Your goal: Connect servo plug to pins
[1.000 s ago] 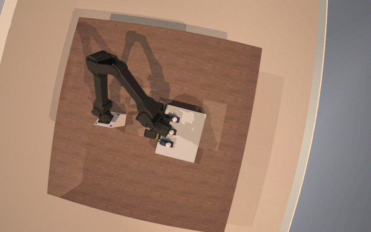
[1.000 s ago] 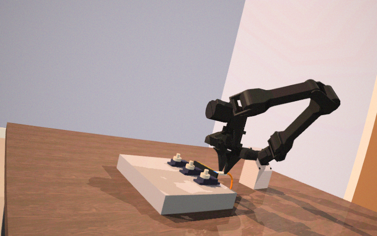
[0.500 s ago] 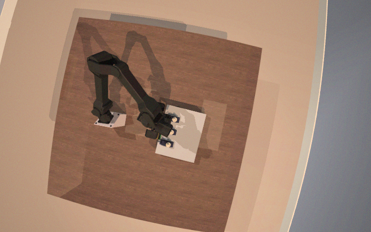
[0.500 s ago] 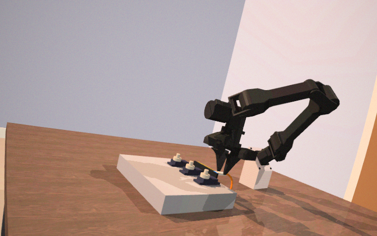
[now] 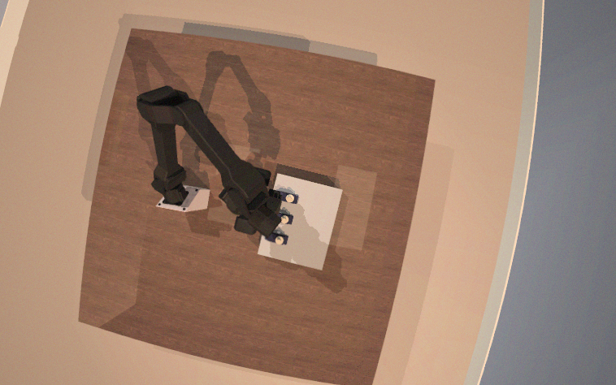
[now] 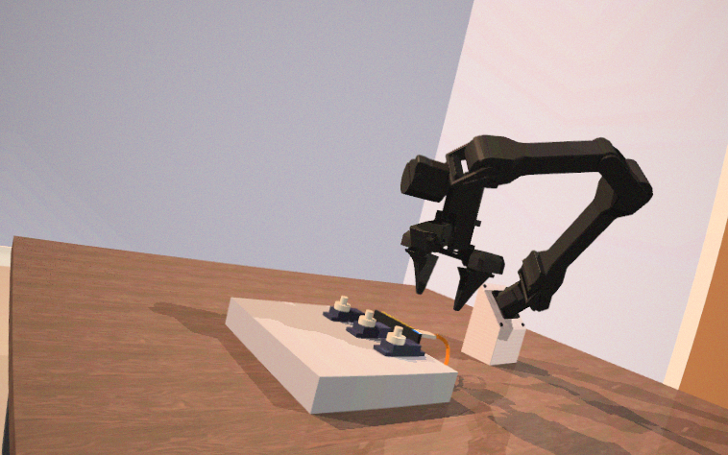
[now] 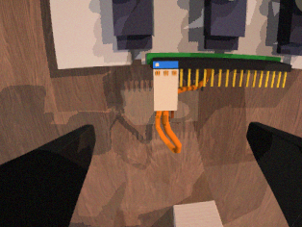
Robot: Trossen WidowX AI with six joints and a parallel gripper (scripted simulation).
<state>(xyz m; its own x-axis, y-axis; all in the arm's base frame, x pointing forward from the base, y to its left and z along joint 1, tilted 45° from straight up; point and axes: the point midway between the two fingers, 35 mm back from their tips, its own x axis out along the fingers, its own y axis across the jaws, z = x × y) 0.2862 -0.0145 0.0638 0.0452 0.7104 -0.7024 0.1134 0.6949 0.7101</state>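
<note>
The white plug [image 7: 165,90] [image 6: 426,335] sits on the pins under the blue band [image 7: 168,63], whose white dot is at its left end. The plug looks square to the row of gold pins [image 7: 236,78]. Its orange lead [image 7: 164,131] [image 6: 445,348] loops out below it and behind the pins. My gripper [image 7: 173,132] [image 6: 439,300] [image 5: 274,212] is open wide and empty. It hangs above and back from the plug, with a finger on each side and clear of it. The white holder [image 6: 301,353] [image 5: 318,222] carries three dark servos [image 6: 366,323].
The pin row runs to the right along a black and green strip [image 7: 231,60] on the holder's near edge. The arm's white base block [image 6: 491,338] [image 5: 184,199] [image 7: 197,214] stands on the wooden table [image 6: 133,332] just behind the gripper.
</note>
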